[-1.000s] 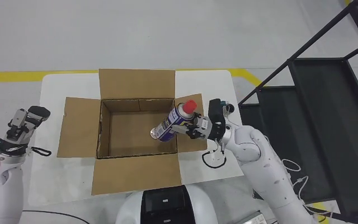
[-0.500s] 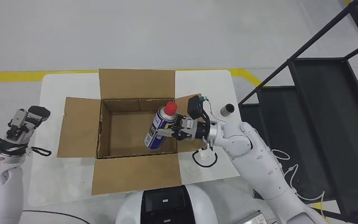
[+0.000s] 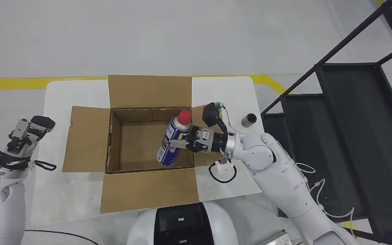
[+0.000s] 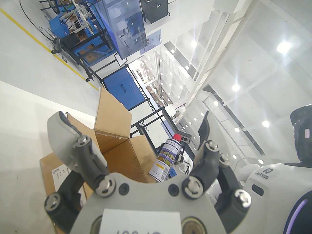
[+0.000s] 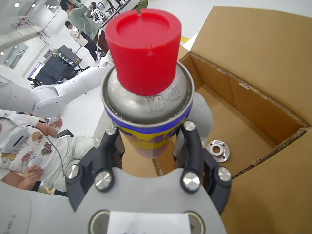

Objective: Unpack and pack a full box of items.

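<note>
Bright factory hall, pale floor with a yellow line, white table in the foreground. On it, an open cardboard box, all four flaps folded outward. Inside, on the box floor near a corner, a small metal flange.

Over the right side of the opening: the spray can, red cap up and leaning toward the far flap. Clamped round its body by the right end effector, fingers snug on both sides. Off at the table's left edge, the left end effector, fingers spread wide, nothing between them.

Since a second ago: can carried from above the right flap in across the rim and tipped nearer upright. In the last half second, only a slight drift inward. Left side unmoved.

Reads as packing, with the can on its way in. Next, probably: lowering to the box floor beside the flange, then release. Some risk of toppling if set down tilted.
</note>
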